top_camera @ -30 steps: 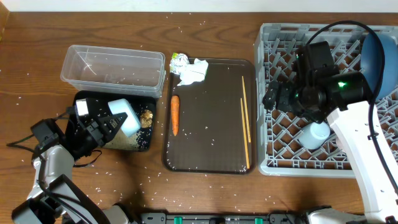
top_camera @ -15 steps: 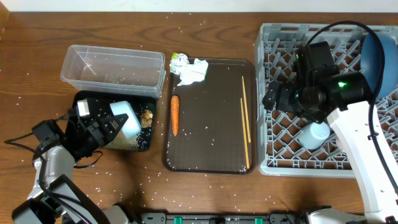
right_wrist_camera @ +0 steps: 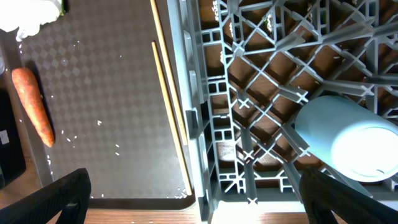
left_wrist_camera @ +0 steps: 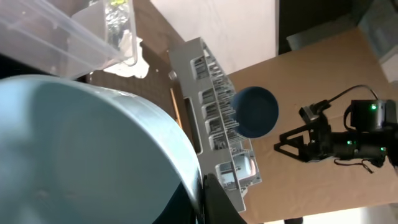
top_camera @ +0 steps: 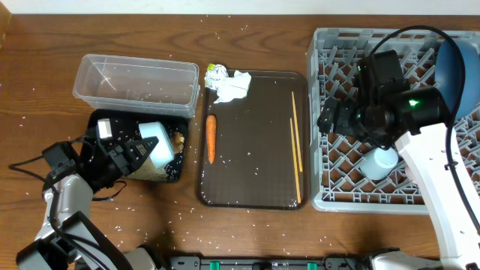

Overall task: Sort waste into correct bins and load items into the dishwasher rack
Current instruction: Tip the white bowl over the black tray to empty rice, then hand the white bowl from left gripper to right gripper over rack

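The left jaws are clamped on a smooth pale-blue cup [top_camera: 157,141], which is tilted on its side over the black tub [top_camera: 150,116]. The right jaws stand wide apart above the grey rack [top_camera: 322,196], where a 2nd pale cup [top_camera: 379,161] lies.

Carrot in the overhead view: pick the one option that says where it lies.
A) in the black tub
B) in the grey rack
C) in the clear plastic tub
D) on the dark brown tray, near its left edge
D: the carrot lies flat on the dark brown tray, close to its left rim.
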